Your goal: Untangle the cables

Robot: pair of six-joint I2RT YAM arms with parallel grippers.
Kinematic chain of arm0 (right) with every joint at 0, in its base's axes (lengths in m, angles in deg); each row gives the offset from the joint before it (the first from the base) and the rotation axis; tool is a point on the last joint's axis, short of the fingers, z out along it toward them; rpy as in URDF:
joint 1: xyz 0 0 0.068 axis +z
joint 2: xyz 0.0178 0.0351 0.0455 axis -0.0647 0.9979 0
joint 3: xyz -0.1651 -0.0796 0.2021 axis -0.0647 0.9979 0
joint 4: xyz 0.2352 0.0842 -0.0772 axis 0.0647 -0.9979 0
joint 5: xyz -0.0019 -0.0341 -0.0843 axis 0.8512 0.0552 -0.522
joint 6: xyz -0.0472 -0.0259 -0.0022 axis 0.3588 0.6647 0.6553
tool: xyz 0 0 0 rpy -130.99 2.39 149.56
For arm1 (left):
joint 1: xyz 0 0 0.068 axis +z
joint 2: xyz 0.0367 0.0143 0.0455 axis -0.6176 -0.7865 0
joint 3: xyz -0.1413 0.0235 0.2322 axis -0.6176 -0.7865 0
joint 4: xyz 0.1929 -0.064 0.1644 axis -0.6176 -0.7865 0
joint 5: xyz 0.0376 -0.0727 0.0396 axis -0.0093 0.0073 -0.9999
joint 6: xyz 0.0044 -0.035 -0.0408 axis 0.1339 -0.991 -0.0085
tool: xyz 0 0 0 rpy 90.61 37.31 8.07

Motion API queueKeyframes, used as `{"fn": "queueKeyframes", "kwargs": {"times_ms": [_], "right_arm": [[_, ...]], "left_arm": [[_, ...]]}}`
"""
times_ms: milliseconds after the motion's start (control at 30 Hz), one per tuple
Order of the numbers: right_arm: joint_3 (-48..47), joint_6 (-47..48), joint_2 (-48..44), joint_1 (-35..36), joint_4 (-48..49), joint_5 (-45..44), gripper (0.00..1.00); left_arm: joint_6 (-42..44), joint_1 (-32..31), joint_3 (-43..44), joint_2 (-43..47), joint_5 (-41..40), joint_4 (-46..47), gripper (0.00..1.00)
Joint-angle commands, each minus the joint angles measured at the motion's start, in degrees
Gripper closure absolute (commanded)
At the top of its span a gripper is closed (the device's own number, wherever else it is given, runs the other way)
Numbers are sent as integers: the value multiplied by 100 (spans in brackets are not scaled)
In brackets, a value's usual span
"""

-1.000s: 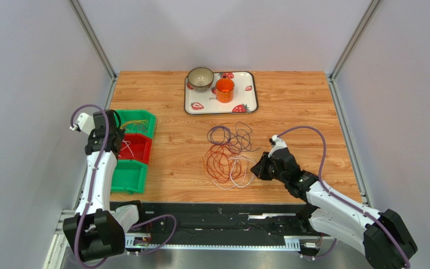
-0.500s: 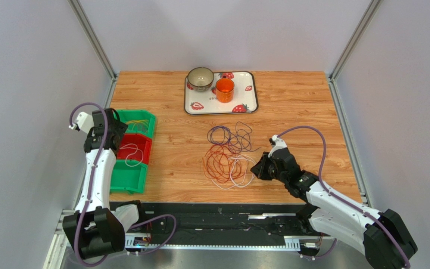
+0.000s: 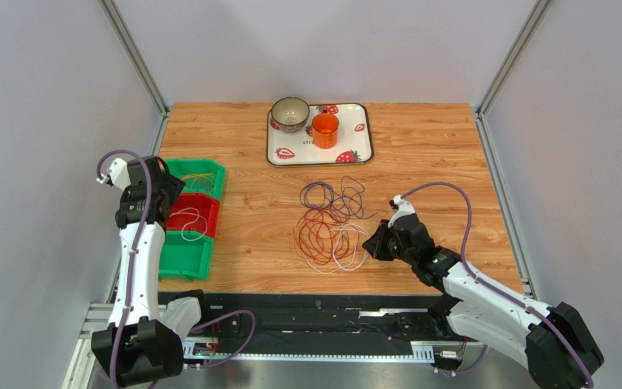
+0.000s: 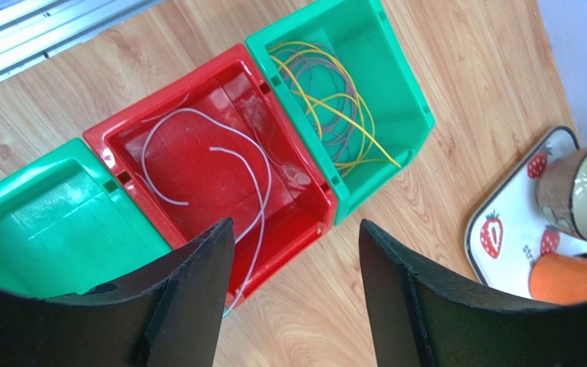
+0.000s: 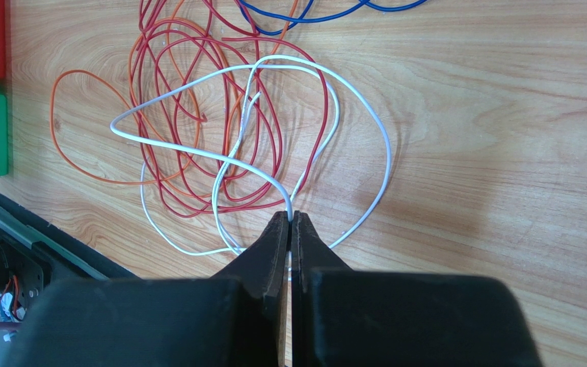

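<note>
The cables [image 3: 328, 229] lie tangled mid-table: orange and dark red loops, a white one, and purple loops [image 3: 322, 194] behind them. My right gripper [image 5: 290, 218] is shut on a strand of the white cable [image 5: 117, 131] at the tangle's near right edge, low over the wood. The same gripper [image 3: 370, 245] shows in the top view. My left gripper [image 4: 296, 229] hangs open and holds nothing, above the back left corner of a red bin [image 4: 304, 164]. A loose white cable [image 4: 262, 180] lies in that bin, one end trailing over its rim.
Three bins stand in a row at the table's left edge. The far green bin [image 4: 407, 92] holds yellow and purple cables, and the near green bin [image 4: 44, 222] is bare. At the back, a strawberry tray [image 3: 359, 148] carries a bowl [image 3: 290, 113] and an orange cup [image 3: 325, 129].
My left gripper opened and let the white cable fall into the red bin, then drew back a little to the left. The right arm has not moved.
</note>
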Motion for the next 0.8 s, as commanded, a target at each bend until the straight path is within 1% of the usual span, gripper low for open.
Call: {"fn": "queueKeyframes", "kwargs": {"times_ms": [0,33,167,267,433,667,767], "right_arm": [[-163,43,-47,-19,162,-53,100],[-171,43,-55,-19,162,-53,100],[-163,43,-73,-19,162,-62,100],[-163,43,-82,-10,154,-62,100],[-154,43,-90,-19,154,-62,100],[-145,43,-108,-19,145,-71,100],[-154,43,-108,-19,136,-71,100]], "left_arm": [[72,45,-262,331,311,-447,33],[2,45,-376,401,328,-501,33],[-174,45,-1043,840,627,-519,39],[-358,45,-1343,1165,759,-563,41],[-569,45,-1441,1087,584,-852,42],[-552,45,-1493,1069,434,-1046,47],[-508,54,-1529,1140,329,-1108,47]]}}
